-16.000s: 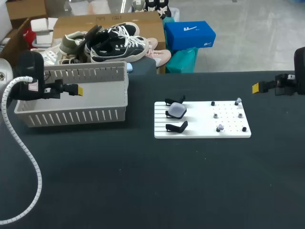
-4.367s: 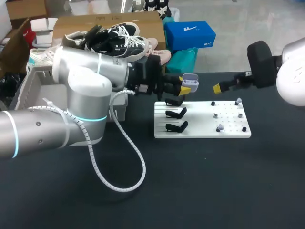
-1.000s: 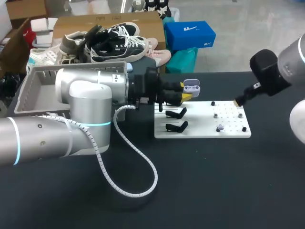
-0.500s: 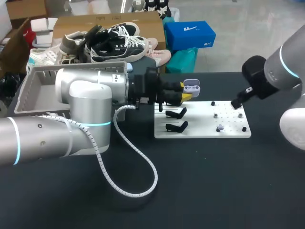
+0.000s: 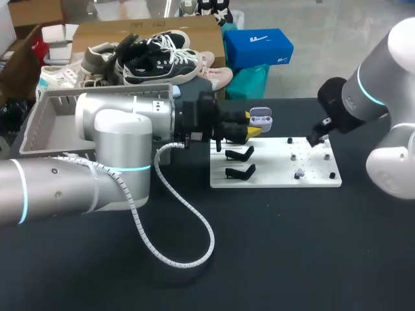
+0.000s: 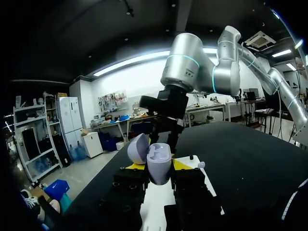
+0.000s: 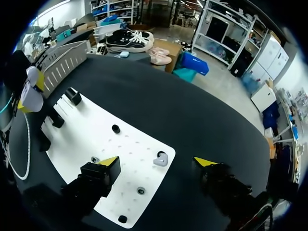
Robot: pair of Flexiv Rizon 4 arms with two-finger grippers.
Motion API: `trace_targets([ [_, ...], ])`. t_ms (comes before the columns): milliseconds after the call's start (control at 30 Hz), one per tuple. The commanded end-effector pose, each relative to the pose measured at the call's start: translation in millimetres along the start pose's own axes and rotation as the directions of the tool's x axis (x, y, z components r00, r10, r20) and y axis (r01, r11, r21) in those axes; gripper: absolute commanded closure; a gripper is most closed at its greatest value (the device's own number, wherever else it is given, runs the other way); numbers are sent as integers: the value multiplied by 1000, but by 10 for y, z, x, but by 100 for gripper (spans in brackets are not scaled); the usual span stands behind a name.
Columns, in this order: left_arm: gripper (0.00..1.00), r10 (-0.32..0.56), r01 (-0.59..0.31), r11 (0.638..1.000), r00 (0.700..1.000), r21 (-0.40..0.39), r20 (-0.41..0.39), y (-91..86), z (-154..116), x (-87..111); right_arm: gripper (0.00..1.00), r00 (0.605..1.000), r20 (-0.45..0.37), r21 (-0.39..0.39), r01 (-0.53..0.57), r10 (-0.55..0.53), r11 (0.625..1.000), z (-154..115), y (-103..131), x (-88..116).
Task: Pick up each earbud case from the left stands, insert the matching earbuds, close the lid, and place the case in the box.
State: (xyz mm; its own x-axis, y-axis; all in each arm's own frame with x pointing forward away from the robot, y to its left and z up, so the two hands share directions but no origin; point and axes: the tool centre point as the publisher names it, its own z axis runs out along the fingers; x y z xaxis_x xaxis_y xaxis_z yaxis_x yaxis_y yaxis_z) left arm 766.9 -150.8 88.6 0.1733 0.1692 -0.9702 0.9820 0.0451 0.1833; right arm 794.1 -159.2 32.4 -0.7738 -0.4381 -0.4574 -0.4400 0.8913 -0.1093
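Left wrist view | left pincer (image 6: pixel 157 166) clenched on open earbud case (image 6: pixel 159 158) | right pincer (image 7: pixel 157 162) released over 1 earbud (image 7: pixel 161 158) on board (image 7: pixel 96 137)

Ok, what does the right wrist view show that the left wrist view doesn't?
Only right wrist: three black stands, the grey basket. Only left wrist: the earbud case seen from close, its inside visible, clamped in the left gripper. Both: case, board and right gripper.
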Motion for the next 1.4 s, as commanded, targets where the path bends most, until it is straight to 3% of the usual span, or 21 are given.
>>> trace_targets([
  [33,100,1,-1,1000,1000,-3,2,-5,-1,2,24,1000,2,16,-27,27,1000,-11,-15,-6],
  [267,100,1,-1,1000,1000,-3,2,-5,-1,2,31,999,-5,11,-49,49,999,-29,-12,-10],
  [333,100,1,-1,1000,1000,-3,2,-5,-1,2,37,998,-8,-3,-62,62,998,-28,-2,-1],
  [433,100,1,-1,1000,1000,-3,2,-5,-1,2,35,997,-16,-4,-75,75,997,-38,2,12],
  [633,100,1,-1,1000,1000,-3,2,-5,-1,2,51,996,-24,0,-89,89,996,-65,-10,7],
  [1400,100,1,-1,1000,1000,-3,2,-5,-1,2,54,994,-55,-15,-95,94,995,74,-35,-5],
])
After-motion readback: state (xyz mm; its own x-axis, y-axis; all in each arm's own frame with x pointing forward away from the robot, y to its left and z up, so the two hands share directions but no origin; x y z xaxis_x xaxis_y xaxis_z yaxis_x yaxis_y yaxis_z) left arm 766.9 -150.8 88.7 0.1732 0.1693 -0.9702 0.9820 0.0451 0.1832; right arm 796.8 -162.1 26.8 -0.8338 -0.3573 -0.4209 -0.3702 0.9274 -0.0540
